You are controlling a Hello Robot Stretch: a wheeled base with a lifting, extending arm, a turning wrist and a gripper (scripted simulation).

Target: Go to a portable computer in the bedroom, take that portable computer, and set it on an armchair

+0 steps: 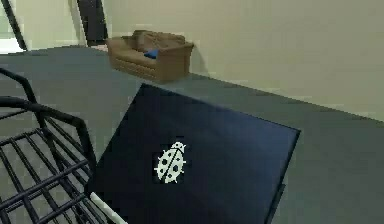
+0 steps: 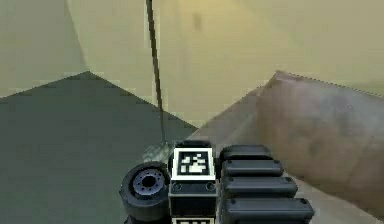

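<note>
I can barely make out the fingers of the gripper [image 2: 148, 188] in the arm side view, so I cannot tell whether it holds anything. The portable computer [image 1: 195, 160] fills the near ground of the forward view, its lower edge cut off. I cannot tell where it lies relative to the gripper.

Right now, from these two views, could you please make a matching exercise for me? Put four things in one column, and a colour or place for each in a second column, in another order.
Things:
1. laptop
2. armchair
3. metal rack
4. pole

Colour or place:
A. brown, far off in the forward view
B. black bars at the forward view's left edge
C. dark, close in front, with a ladybird sticker
D. thin and upright, in the arm side view

Pairs: 1-C, 2-A, 3-B, 4-D.
</note>
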